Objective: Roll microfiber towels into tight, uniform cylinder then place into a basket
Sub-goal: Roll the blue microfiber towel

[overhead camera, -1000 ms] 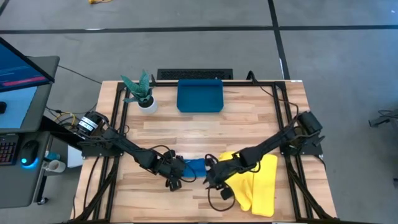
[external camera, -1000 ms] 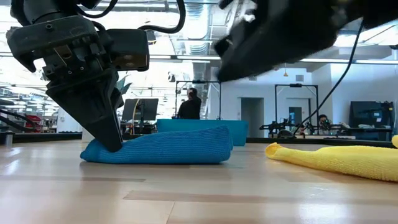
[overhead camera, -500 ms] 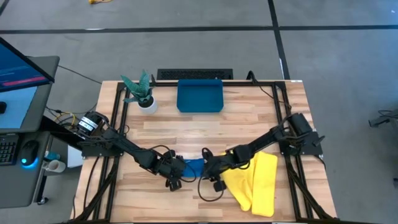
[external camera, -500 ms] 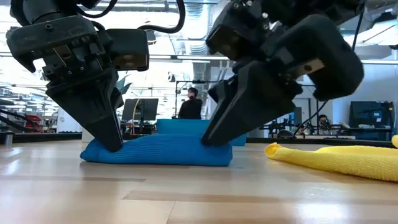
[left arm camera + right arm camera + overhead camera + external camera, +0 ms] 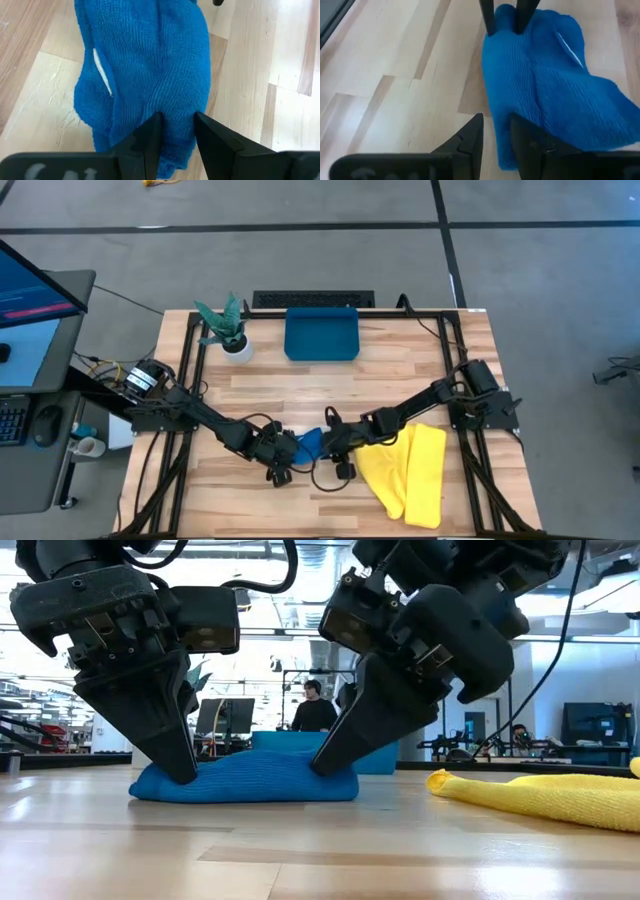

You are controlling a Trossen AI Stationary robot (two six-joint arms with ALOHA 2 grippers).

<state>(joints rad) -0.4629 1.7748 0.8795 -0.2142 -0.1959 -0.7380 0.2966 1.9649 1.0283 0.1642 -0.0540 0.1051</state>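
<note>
- Near the desk's front edge, high view: rolled medium blue microfiber towel (image 5: 311, 443) flanked by left gripper (image 5: 285, 450) and right gripper (image 5: 331, 448), likely to steady both ends. Teal-blue plastic basket (image 5: 321, 335) at the back edge; bright yellow microfiber towel (image 5: 412, 471) spread toward the front right corner.
- Low view: both reach steeply down, tips at opposite ends.
- Left wrist view: fingers (image 5: 146, 145) pinching the end.
- Right wrist view: fingers (image 5: 472, 135) narrowly parted, beside the roll, one pressing its edge; grip uncertain.
</note>
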